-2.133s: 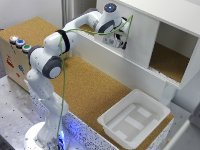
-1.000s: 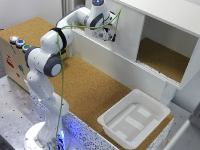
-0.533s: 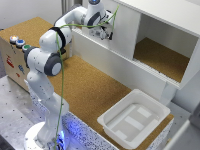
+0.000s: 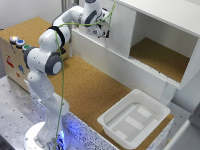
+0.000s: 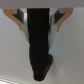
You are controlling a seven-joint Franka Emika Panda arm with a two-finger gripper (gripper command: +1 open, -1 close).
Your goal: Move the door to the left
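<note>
The door [image 4: 121, 31] is a flat white panel that covers the half of the white cabinet [image 4: 165, 12] on the exterior view's left. The other half stands open and shows the cork floor [image 4: 160, 55] inside. My gripper [image 4: 103, 30] is at the middle of the door's face, pressed close to it. In the wrist view the pale fingers stand part open around one dark bar, with the gripper [image 5: 42, 75] against a plain white surface [image 5: 14, 55]. A dark handle shows between the fingers.
A white plastic tray [image 4: 134, 120] sits on the cork table [image 4: 90, 90] at the near right. A wooden box with coloured buttons [image 4: 15, 47] stands at the left. A low white wall [image 4: 115, 67] runs along the cabinet's front. A green cable [image 4: 62, 75] hangs along the arm.
The door has slid toward the exterior view's left with my gripper, widening the opening. In the last second my gripper has kept moving slowly.
</note>
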